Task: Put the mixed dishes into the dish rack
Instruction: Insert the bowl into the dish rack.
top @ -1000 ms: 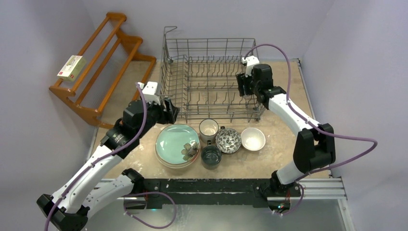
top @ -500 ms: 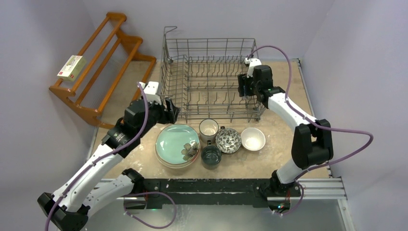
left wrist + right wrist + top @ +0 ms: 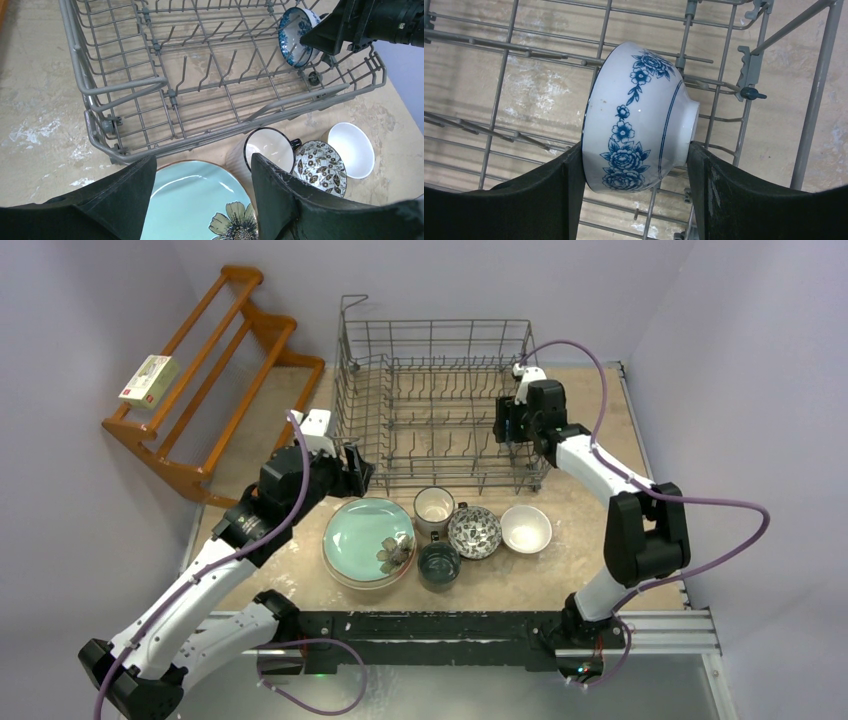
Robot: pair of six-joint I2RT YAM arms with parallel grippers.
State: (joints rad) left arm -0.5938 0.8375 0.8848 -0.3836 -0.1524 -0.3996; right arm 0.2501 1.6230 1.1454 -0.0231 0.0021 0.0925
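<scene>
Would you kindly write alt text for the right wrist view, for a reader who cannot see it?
The right gripper clasps a white bowl with blue flowers, tipped on its side, by its rim and foot. Behind it run the grey wires of the dish rack, with the beige tabletop showing through.

I work in a robot lab's test booth: bare lilac walls (image 3: pixel 70 340) box in a small marbled table (image 3: pixel 585 502), and my left arm (image 3: pixel 190 590) and right arm (image 3: pixel 600 470) are bolted to a metal rail (image 3: pixel 430 624) along its near edge, purple cables (image 3: pixel 566 342) trailing.
</scene>
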